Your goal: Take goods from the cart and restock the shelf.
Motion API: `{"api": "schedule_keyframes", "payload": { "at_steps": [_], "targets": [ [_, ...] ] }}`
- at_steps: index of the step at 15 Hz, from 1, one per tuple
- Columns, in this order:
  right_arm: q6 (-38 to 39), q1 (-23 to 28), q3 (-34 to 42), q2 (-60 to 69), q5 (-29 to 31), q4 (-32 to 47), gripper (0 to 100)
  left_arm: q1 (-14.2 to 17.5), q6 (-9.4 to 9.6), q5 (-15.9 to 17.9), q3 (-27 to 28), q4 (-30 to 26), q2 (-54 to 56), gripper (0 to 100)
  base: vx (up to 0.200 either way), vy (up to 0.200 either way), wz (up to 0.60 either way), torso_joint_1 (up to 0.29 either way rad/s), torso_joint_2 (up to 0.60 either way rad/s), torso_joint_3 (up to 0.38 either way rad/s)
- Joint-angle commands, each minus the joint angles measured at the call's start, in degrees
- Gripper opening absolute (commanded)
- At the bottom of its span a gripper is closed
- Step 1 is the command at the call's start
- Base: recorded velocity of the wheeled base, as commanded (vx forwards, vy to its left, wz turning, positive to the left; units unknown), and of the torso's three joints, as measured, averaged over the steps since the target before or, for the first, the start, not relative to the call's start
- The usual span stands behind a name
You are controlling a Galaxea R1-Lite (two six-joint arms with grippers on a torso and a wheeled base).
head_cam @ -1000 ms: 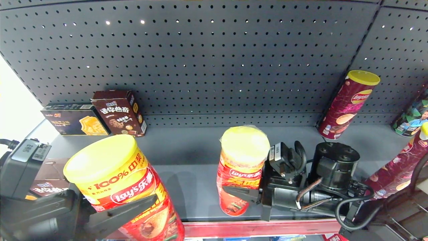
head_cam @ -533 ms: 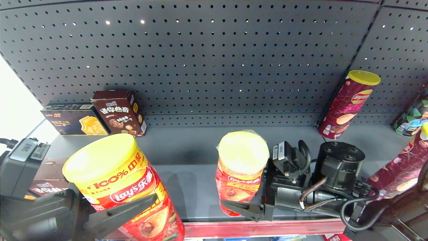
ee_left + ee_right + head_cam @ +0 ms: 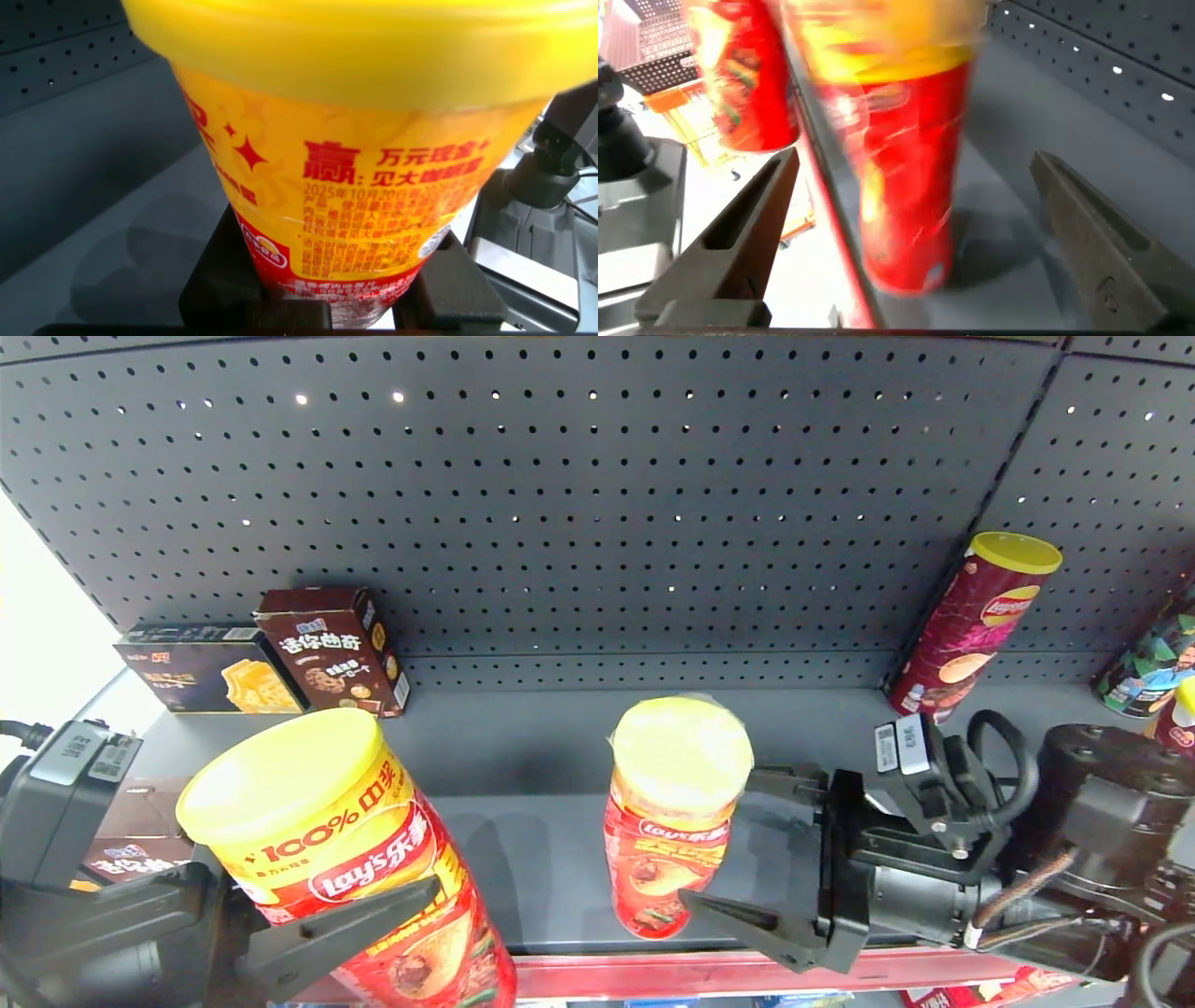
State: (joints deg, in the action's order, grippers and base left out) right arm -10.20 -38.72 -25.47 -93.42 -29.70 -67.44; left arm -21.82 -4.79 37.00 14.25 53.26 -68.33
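Observation:
A red chips can with a yellow lid (image 3: 674, 812) stands upright near the front edge of the grey shelf (image 3: 523, 747); it also shows blurred in the right wrist view (image 3: 901, 159). My right gripper (image 3: 775, 859) is open just right of that can, its fingers (image 3: 747, 924) apart and off it. A second, larger-looking red and yellow chips can (image 3: 345, 859) is held upright at the lower left, with my left gripper (image 3: 280, 933) shut on its lower body. In the left wrist view that can (image 3: 355, 159) looms close above the jaws.
Two dark biscuit boxes (image 3: 280, 658) stand at the shelf's back left. A purple chips can (image 3: 971, 625) leans on the pegboard at the back right, with more cans (image 3: 1153, 663) at the right edge. The shelf has a red front lip (image 3: 700, 975).
My right gripper has let go of the middle can, opened and drawn back to the right. The can stays standing on the shelf. The left arm has kept still.

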Motion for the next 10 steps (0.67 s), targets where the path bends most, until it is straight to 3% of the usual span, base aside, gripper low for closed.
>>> {"api": "schedule_keyframes", "payload": {
  "at_steps": [1,4,5,10],
  "targets": [
    [0.01,0.84,4.55,10.01,0.25,2.75,100,0.02,0.04,0.0,-0.01,0.0,-0.05,0,0.0,0.0,0.0,0.0,0.0,0.0],
    [0.01,2.33,5.95,17.83,0.34,9.52,100,0.02,0.04,0.0,-0.19,0.0,0.04,0,0.0,0.0,0.0,0.0,0.0,0.0],
    [-0.08,2.07,5.87,23.1,4.12,15.23,100,-0.06,0.04,0.0,-0.1,0.09,0.04,0,0.0,0.0,0.0,0.0,0.0,0.0],
    [0.18,1.89,12.63,41.03,13.44,28.68,100,-0.06,0.04,0.0,0.51,0.09,-0.05,0,0.0,0.0,0.0,0.0,0.0,0.0]
  ]
}}
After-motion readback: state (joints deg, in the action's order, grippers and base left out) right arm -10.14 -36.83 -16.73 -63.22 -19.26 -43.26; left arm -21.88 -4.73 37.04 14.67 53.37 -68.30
